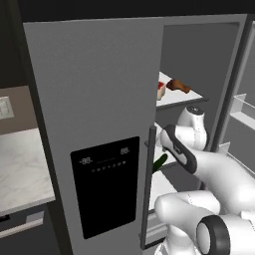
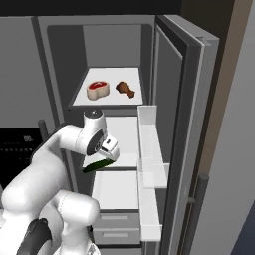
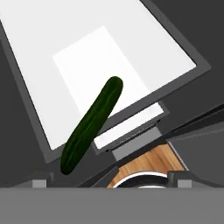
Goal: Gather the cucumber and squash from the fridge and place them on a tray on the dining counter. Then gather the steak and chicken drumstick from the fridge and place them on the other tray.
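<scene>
Fridge (image 2: 174, 74) is open: steak (image 2: 98, 89) and chicken drumstick (image 2: 125, 89) up top, drumstick at 3 o'clock of it. Long dark-green cucumber (image 3: 91, 123) overhangs my shelf; jaws apart.

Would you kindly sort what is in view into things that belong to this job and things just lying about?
For the job:
tall grey fridge
long dark green cucumber
round red steak with cream rim
brown lumpy chicken drumstick

Just there:
black dispenser panel
pale marble worktop
white door bins
</scene>
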You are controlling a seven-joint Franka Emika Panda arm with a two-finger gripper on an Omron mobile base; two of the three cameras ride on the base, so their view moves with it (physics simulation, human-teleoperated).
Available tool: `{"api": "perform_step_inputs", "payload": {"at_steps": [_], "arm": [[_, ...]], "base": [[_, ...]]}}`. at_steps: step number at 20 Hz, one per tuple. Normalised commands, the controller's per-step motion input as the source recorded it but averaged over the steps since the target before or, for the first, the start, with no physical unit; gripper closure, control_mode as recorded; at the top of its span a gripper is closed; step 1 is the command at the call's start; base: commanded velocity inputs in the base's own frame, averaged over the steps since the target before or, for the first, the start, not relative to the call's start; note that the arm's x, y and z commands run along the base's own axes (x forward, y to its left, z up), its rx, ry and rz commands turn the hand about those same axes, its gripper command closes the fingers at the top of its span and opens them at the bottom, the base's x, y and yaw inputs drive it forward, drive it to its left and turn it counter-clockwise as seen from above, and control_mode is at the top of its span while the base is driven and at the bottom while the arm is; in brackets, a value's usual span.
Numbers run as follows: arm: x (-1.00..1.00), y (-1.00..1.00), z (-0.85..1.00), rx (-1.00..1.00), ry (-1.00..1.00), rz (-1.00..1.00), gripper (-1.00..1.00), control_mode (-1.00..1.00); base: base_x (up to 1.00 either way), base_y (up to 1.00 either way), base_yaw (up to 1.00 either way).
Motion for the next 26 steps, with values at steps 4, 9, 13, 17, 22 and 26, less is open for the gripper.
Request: {"api": "perform_step_inputs", "payload": {"at_steps": [4,9,13,17,22,26], "arm": [[0.17,0.00,-0.27,0.02,0.00,0.00,-1.00,-1.00],[0.20,0.00,-0.30,0.01,0.00,0.00,-1.00,-1.00],[0.17,0.00,-0.25,0.01,0.01,0.00,-1.00,-1.00],[0.11,0.00,-0.23,0.02,0.00,0.00,-1.00,-1.00],[0.17,0.00,-0.21,0.01,0.03,0.00,-1.00,-1.00],[0.23,0.00,-0.17,0.00,0.04,0.00,-1.00,-1.00]], "base": [[0.00,0.00,0.00],[0.00,0.00,0.00],[0.00,0.00,0.00],[0.00,0.00,0.00],[0.00,0.00,0.00],[0.00,0.00,0.00]]}}
